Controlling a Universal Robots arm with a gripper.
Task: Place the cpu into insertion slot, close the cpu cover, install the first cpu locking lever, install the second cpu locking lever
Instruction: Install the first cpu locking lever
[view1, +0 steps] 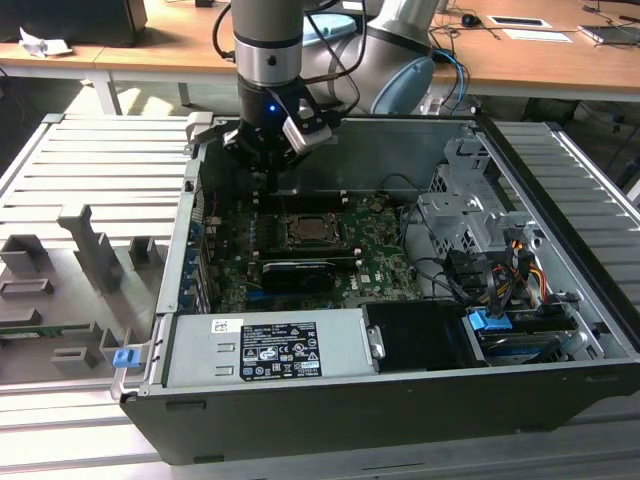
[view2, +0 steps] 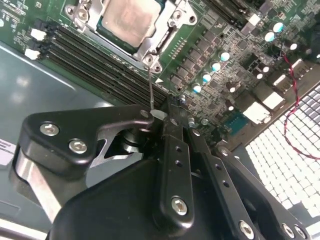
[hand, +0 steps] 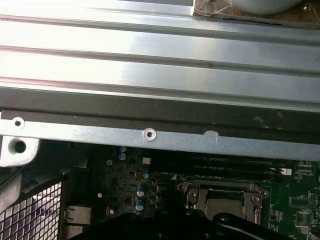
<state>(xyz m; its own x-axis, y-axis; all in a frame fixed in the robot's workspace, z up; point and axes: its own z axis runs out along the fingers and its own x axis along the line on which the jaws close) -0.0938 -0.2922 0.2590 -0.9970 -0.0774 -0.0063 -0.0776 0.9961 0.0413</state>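
From where I stand, the exterior view has the arm reaching down into the open computer case (view1: 400, 140), with its gripper (view1: 272, 175) hanging just above the back edge of the green motherboard (view1: 380, 250). It sits a little towards that view's left of the insertion slot (view1: 308, 245). The cpu (view1: 310, 230) lies flat in that slot near the middle of the board, just behind the long black card (view1: 300, 272). In the second wrist view the chip's silvery-grey top shows through the square cut-out of the cpu cover (view2: 161, 37), which lies down flat over it. By my reckoning the placing and the cover are done and the work is on a lever. A thin wire locking lever (view2: 151, 87) runs from the corner of the cover frame, across the black memory slots (view2: 100, 55), straight to the claw. The claw is drawn narrow and looks to be pinching the lever's small bent tip. Whether this is the first or the second lever I cannot tell. I judge that such a thin, springy wire calls for a firm pinch and a steady swing to hook it under its catch, or it could slip free. In the first wrist view the grey case wall (hand: 150, 75) stands above the covered socket, with the chip's pale top seated inside the frame.
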